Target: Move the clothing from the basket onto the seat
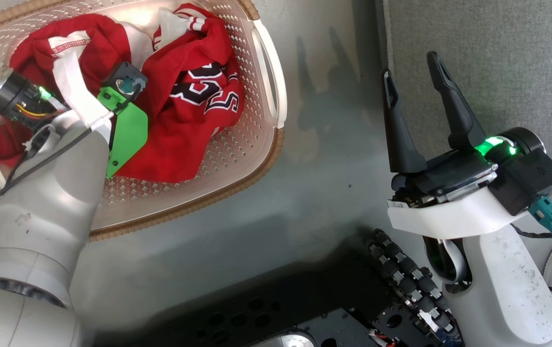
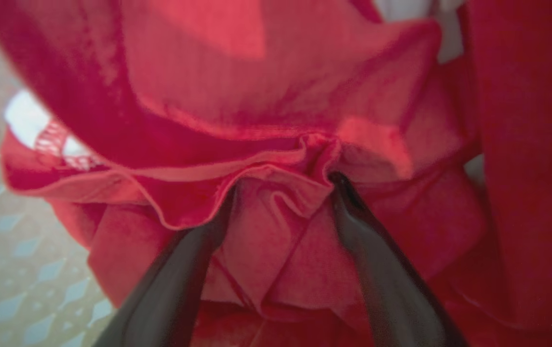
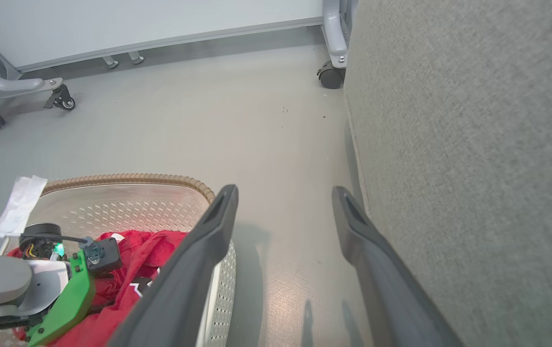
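Observation:
The clothing (image 1: 184, 130) is a bright red heap with white trim and black block letters, lying in the cream perforated basket (image 1: 256, 159) at the upper left. My left wrist (image 1: 63, 111) reaches down into the heap and covers its own fingers there. In the left wrist view my left gripper (image 2: 283, 188) stands open, both fingers pushed into the red clothing (image 2: 276, 96) with a fold bunched between them. My right gripper (image 1: 410, 66) is open and holds nothing; it hangs over the floor beside the grey seat (image 1: 497, 58), the seat (image 3: 473, 168) just to its right.
Grey floor (image 1: 324, 144) separates the basket from the seat. In the right wrist view, the basket's brown rim (image 3: 126, 180) lies lower left, and wheeled frame casters (image 3: 329, 77) (image 3: 61, 99) stand along the far wall. My dark base (image 1: 353, 313) is at the bottom.

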### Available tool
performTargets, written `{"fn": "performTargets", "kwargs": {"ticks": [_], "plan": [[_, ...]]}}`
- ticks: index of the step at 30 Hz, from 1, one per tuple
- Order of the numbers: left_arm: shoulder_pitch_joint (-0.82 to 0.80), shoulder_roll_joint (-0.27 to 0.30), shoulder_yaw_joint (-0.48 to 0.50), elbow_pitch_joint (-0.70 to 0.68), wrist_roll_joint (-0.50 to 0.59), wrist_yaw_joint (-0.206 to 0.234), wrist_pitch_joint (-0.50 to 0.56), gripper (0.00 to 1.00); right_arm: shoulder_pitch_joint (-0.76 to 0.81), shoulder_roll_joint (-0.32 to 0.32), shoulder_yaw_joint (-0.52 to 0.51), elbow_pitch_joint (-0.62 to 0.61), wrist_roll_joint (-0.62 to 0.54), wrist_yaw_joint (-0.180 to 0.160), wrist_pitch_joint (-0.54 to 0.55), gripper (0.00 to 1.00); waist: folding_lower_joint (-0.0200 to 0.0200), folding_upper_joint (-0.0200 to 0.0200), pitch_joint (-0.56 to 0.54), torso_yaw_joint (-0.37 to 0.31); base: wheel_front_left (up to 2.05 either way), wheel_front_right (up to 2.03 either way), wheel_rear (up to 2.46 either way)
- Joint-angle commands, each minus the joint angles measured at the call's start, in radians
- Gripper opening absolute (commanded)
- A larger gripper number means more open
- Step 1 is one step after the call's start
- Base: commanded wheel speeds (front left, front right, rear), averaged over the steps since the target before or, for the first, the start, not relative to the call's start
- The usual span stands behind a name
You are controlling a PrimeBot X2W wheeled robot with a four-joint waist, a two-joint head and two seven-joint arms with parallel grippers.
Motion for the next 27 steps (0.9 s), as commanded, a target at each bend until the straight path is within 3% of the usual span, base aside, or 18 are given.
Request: {"fn": "performTargets", "kwargs": {"ticks": [1,8,9,10,17,27], "plan": [[-0.015,0.014,-0.006,0.002,-0.006,-0.015,0.018,1.0,0.009,0.001,0.0,-0.006,0.003,-0.001,-0.003,1.0,-0.0001,0.0,0.002,-0.001,0.0,0.0,0.0],[-0.024,0.02,-0.023,0.004,-0.016,-0.065,0.092,1.0,0.021,0.001,-0.002,-0.012,-0.002,-0.001,-0.003,1.0,-0.0001,0.0,0.007,-0.001,0.0,0.0,0.0],[-0.024,0.019,-0.025,0.004,-0.018,-0.069,0.095,0.44,0.022,0.001,-0.002,-0.012,-0.002,-0.001,-0.003,1.0,-0.0001,0.0,0.008,-0.001,0.0,0.0,0.0],[-0.025,0.018,-0.026,0.004,-0.021,-0.072,0.099,0.0,0.023,0.001,-0.002,-0.013,-0.002,-0.001,-0.003,1.0,-0.0001,0.0,0.009,0.0,0.0,0.0,0.0],[-0.034,0.005,-0.029,0.003,-0.038,-0.086,0.129,0.0,0.005,0.001,-0.001,-0.013,-0.002,-0.001,-0.003,1.0,-0.0001,0.0,0.007,0.005,0.0,0.0,0.0],[-0.01,0.025,-0.025,0.002,-0.072,-0.059,0.093,0.0,-0.043,0.001,0.009,0.009,0.005,-0.001,-0.003,1.0,-0.0001,0.0,-0.026,0.0,0.0,0.0,0.0]]}}
